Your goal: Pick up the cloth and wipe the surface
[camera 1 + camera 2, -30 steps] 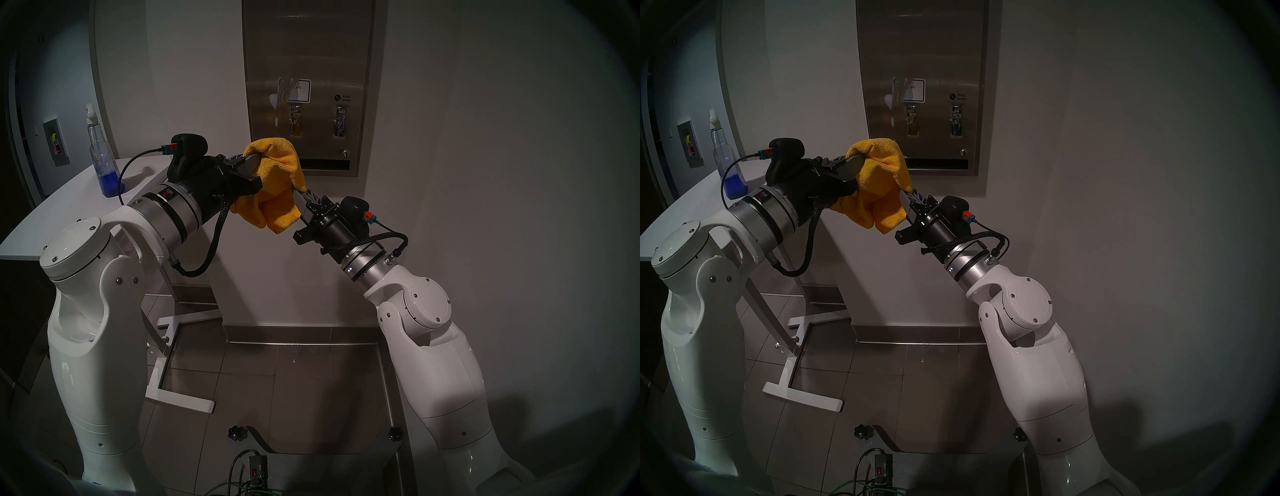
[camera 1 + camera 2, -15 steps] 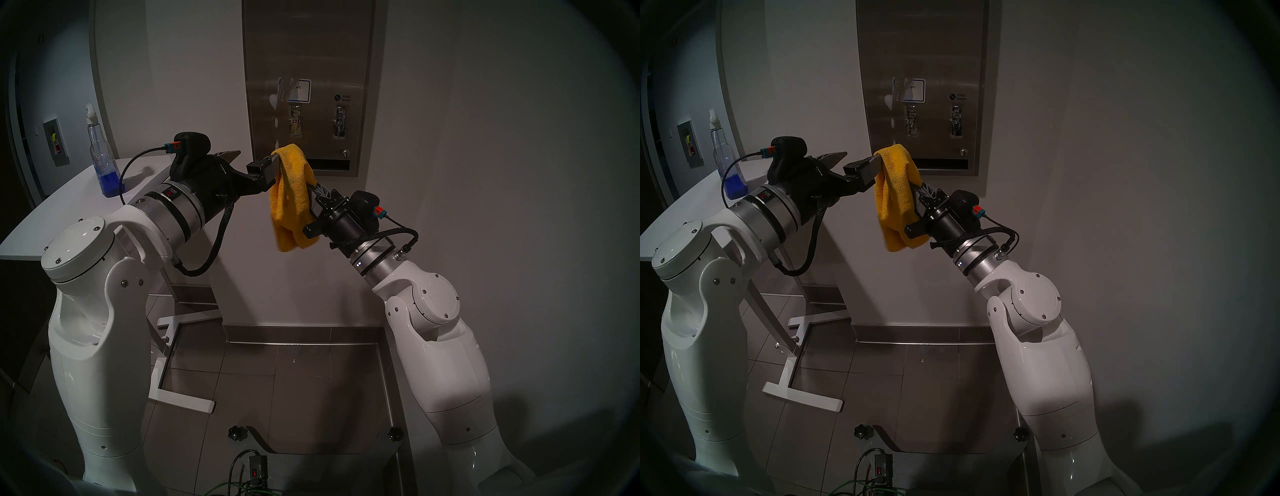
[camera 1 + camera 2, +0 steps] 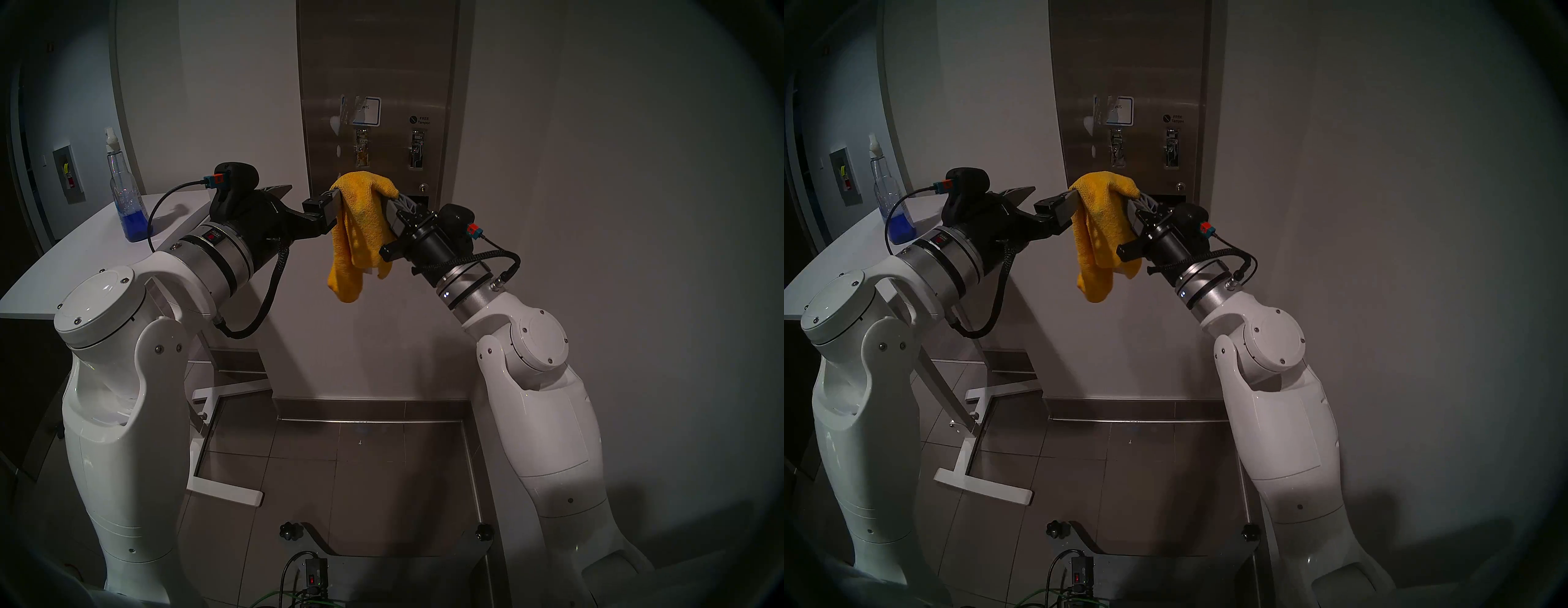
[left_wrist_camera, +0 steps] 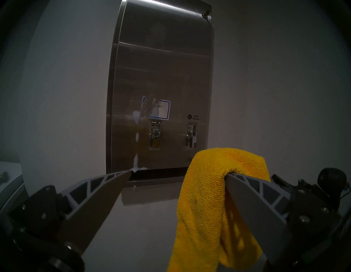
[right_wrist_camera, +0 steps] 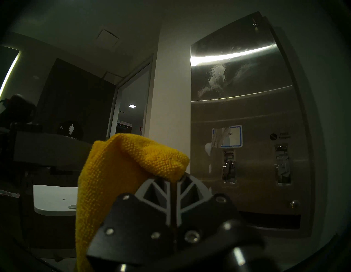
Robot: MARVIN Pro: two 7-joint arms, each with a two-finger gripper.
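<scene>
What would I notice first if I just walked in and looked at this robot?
The bright yellow cloth, dangling in mid-air between the two arms. The right gripper pinches its top corner, while it drapes over one finger of the open left gripper. Behind it, white foam drips down the shiny metal panel on the wall.

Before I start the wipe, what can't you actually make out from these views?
- Right gripper fingertips: buried in the cloth, every view.
- Whether the cloth still catches on the open left gripper: it drapes over one finger in the left wrist view.
- Dispenser panel's top: cut off in both head views.
- Dark slot: mostly behind the cloth and right gripper, head views.
- Label handwriting: too small, partly torn away.
</scene>
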